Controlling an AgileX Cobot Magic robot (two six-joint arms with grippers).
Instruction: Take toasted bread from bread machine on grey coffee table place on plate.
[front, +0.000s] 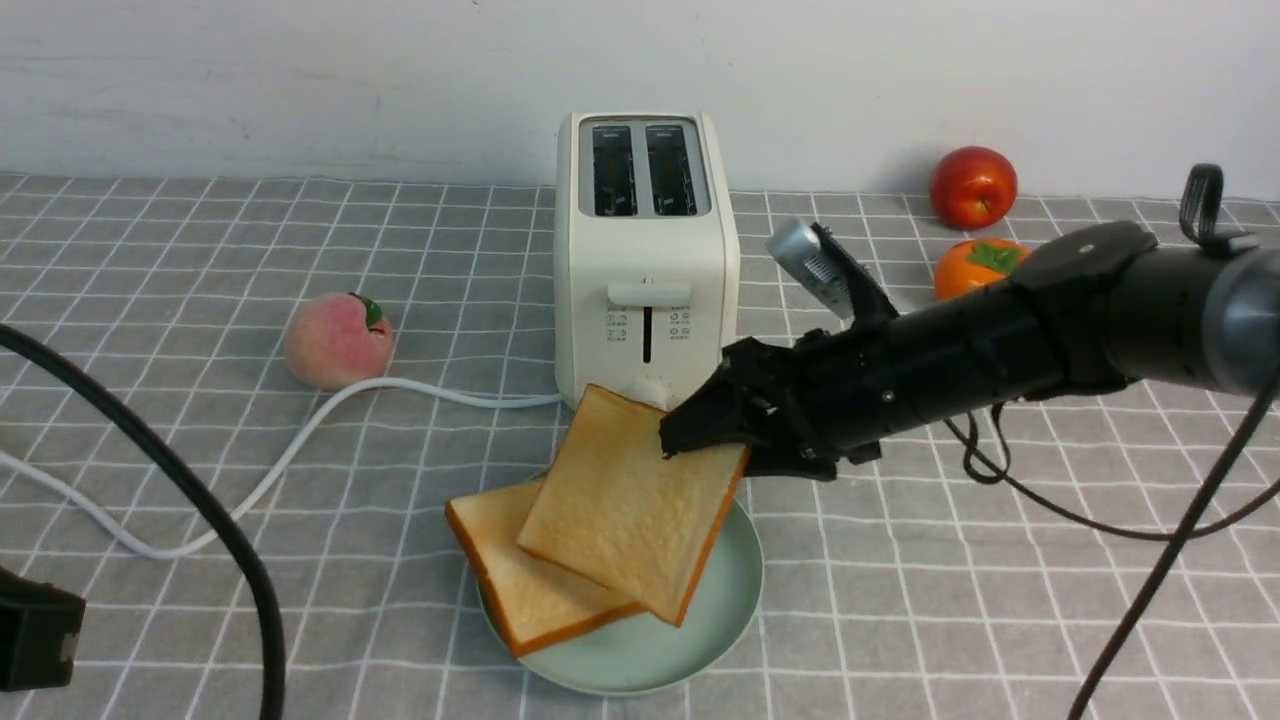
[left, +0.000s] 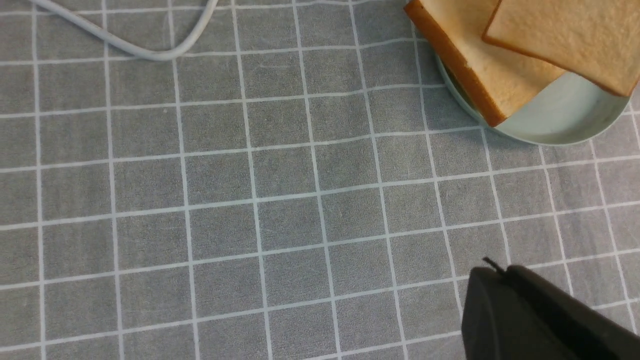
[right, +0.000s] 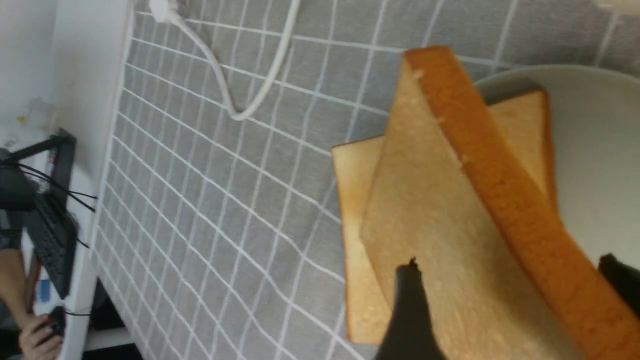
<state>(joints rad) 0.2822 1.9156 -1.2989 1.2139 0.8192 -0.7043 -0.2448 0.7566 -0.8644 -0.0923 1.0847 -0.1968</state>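
The cream-white bread machine (front: 645, 280) stands at the back middle of the grey coffee table (front: 1000, 600), both slots empty. In front of it lies the mint-green plate (front: 640, 660). One toasted bread slice (front: 520, 570) lies flat on the plate's left side, overhanging the rim. My right gripper (front: 700, 430) is opening around the second slice (front: 620, 500) at its upper right corner, with the slice tilted, its lower edge over the first slice. In the right wrist view the fingers (right: 410, 300) flank the second slice (right: 440, 210). My left gripper (left: 492, 270) is shut and empty, high over the cloth left of the plate (left: 565, 120).
A peach (front: 338, 340) lies left of the toaster, with the white cord (front: 300, 440) curving past it. A red apple (front: 973, 187) and an orange fruit (front: 975, 265) sit at the back right. A black cable (front: 200, 500) crosses the near left.
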